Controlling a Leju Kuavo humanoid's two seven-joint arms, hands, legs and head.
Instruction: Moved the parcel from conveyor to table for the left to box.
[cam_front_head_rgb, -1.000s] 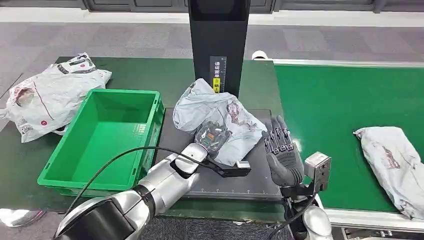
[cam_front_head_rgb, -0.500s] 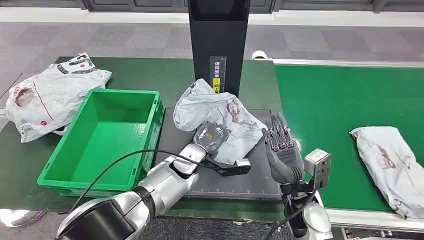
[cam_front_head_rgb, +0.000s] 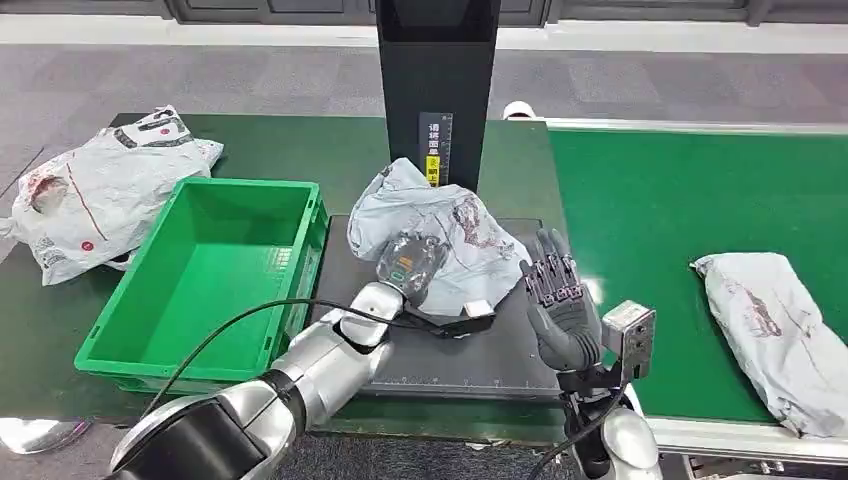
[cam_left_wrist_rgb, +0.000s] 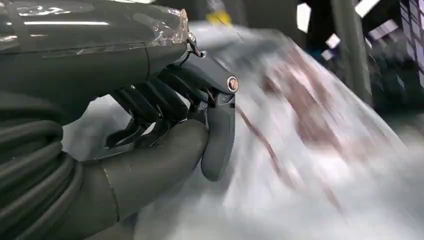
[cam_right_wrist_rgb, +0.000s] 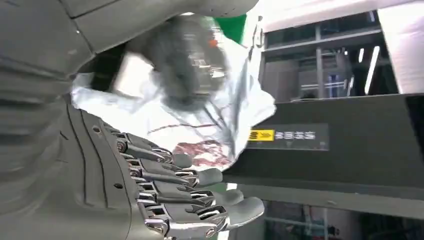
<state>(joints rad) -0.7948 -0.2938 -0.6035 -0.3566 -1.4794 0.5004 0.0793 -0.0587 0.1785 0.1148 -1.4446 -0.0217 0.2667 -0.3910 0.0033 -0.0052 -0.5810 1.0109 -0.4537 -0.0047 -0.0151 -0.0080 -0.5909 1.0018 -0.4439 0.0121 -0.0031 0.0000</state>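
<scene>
The parcel (cam_front_head_rgb: 440, 250), a crumpled grey plastic mailer with dark red print, lies on the black platform (cam_front_head_rgb: 470, 360) at the foot of the black upright post (cam_front_head_rgb: 437, 90), just beside the green bin (cam_front_head_rgb: 210, 275). The left hand (cam_front_head_rgb: 405, 265) rests on the near side of the parcel, fingers curled down against the plastic; in the left wrist view the fingers (cam_left_wrist_rgb: 150, 112) bend inward onto the bag and the thumb points along it, but whether they have truly pinched the film I cannot tell, as the bag is blurred there. The right hand (cam_front_head_rgb: 558, 300) stands upright at the side of the parcel away from the green bin, fingers straight and spread, holding nothing, its palm close to the bag's edge. In the right wrist view those fingers (cam_right_wrist_rgb: 200, 197) lie extended with the parcel just past them and a yellow label on the post behind. A second grey parcel (cam_front_head_rgb: 775, 335) lies on the green conveyor belt (cam_front_head_rgb: 650, 200), well apart from the post. A white bag (cam_front_head_rgb: 100, 190) sits on the surface on the far side of the green bin from the post.
</scene>
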